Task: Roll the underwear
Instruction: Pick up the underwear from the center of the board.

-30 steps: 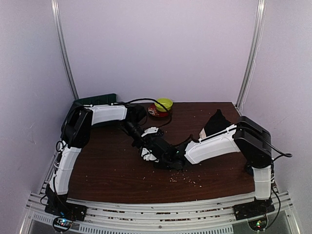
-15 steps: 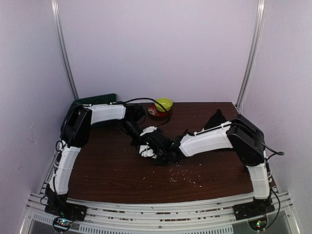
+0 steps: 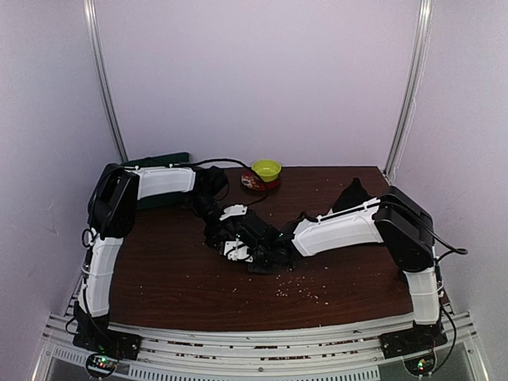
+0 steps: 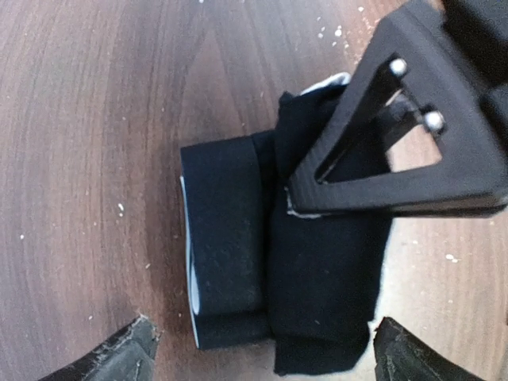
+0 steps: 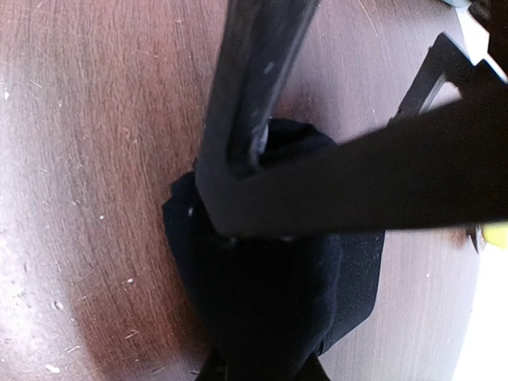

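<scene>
Surface [image 3: 175, 278]: brown wood, both my arms meeting at middle. Underwear [image 4: 238, 254] lies there flat on wood, black bundle, partly rolled, white trim at one edge. Second garment [image 3: 353, 197] heaped far right, well apart. My left claw [image 4: 262, 361] spread wide, straddling bundle, gripping nothing. My right claw [image 5: 262, 367] pinched onto fabric. Risk: one pinch alone holds roll, so any tug drags bundle and roll springs loose. Claws crowded, may knock.

Matt cloth underwear [image 4: 317, 270], smooth wood-grain table [image 4: 79, 119]
</scene>
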`<action>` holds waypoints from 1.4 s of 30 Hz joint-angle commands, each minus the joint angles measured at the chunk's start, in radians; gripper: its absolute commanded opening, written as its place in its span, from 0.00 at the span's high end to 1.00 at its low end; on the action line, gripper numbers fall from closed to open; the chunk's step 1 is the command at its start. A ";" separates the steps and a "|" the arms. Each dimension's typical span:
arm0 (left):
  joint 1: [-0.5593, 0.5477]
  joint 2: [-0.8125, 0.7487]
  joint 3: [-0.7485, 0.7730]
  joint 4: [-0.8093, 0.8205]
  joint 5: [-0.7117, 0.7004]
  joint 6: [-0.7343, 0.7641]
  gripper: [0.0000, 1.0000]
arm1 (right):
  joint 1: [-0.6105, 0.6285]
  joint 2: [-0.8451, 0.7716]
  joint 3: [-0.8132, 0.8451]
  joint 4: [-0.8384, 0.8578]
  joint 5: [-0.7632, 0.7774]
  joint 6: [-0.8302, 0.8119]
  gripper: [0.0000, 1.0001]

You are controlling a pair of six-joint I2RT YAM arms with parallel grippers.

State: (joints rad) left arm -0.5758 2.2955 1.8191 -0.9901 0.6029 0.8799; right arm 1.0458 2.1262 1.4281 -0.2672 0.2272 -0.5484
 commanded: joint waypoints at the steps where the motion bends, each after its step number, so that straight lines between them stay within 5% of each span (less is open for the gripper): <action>1: 0.005 -0.002 0.053 -0.080 0.066 -0.007 0.02 | 0.007 0.018 -0.030 -0.113 0.017 0.028 1.00; 26: -0.051 0.189 0.192 -0.211 0.064 -0.036 0.05 | 0.016 0.041 -0.005 -0.124 0.067 0.036 1.00; 32: -0.074 0.196 0.191 -0.230 0.021 -0.032 0.24 | 0.016 0.042 -0.002 -0.127 0.078 0.041 1.00; 35: -0.077 0.197 0.192 -0.225 0.007 -0.038 0.42 | 0.017 0.043 0.000 -0.129 0.083 0.042 1.00; 37: -0.080 0.196 0.192 -0.220 0.002 -0.041 0.63 | 0.016 0.043 0.001 -0.129 0.086 0.043 1.00; 42: -0.089 0.190 0.189 -0.210 -0.014 -0.042 0.88 | 0.016 0.046 0.005 -0.133 0.103 0.049 1.00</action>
State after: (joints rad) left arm -0.6407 2.4462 2.0281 -1.1824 0.6731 0.8368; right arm 1.0637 2.1281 1.4349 -0.3145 0.3111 -0.5163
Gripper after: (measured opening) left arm 0.199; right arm 0.135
